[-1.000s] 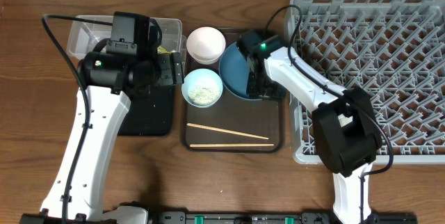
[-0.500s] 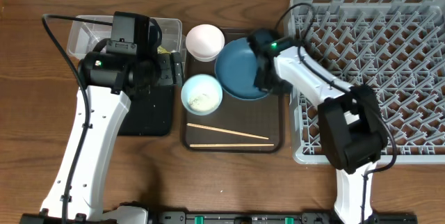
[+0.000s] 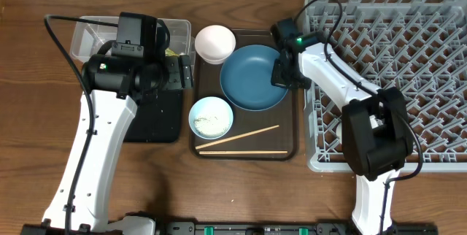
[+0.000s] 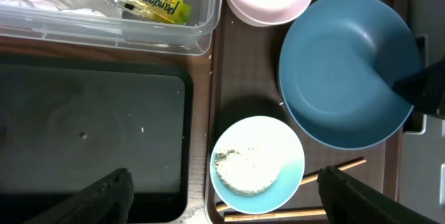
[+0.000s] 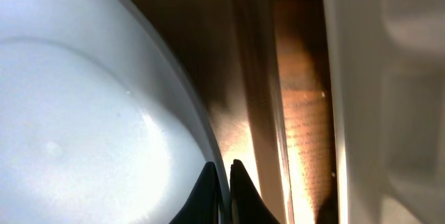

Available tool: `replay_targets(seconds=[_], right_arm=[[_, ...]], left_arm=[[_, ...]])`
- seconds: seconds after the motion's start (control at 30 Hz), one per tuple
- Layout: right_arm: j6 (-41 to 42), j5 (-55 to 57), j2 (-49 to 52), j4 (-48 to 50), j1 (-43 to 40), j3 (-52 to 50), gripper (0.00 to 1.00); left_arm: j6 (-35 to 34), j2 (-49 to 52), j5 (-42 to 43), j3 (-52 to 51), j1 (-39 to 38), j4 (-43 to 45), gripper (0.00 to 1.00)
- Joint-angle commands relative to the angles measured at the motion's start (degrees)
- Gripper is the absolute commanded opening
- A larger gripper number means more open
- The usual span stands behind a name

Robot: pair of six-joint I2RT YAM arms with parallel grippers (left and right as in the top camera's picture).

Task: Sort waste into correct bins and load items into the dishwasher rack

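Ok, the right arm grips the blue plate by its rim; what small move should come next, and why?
Probably lift the plate straight up a little. The right jaws are shut on the plate's right rim, and it lies on the brown tray, next to the grey rack. A small lift should clear the tray's edge and the rack's wall before carrying it right.

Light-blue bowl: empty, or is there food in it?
Not empty. The light-blue bowl stands upright with a patch of white rice scraps on its bottom.
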Motion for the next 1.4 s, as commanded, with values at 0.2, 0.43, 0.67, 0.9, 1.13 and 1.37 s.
replay_targets(seconds=[0.2,0.43,0.67,0.9,1.13,1.37], right_arm=[[-10.4,3.54,0.44,-5.64,-0.81,13.57,0.01],[-14.62,8.35,0.44,-18.78,-1.18,27.74,0.01],[-14.19,19.69,0.24,-29.97,-2.62,38.86,0.01],[-14.75,29.94,-5.11,-34.47,-11.19,48.04,0.01],[-29.64,49.99,-11.47,-29.88,-21.57,48.43,0.02],[-56.22,48.09,-9.9,-17.62,-27.12,48.19,0.01]], left_arm=[[0.35,0.0,-0.55,0.48,-0.07,-0.17,0.87],[0.35,0.0,-0.55,0.48,-0.07,-0.17,0.87],[0.35,0.0,-0.55,0.48,-0.07,-0.17,0.87],[0.35,0.0,-0.55,0.48,-0.07,-0.17,0.87],[0.35,0.0,-0.55,0.48,-0.07,-0.17,0.88],[0.35,0.0,-0.55,0.48,-0.07,-0.17,0.88]])
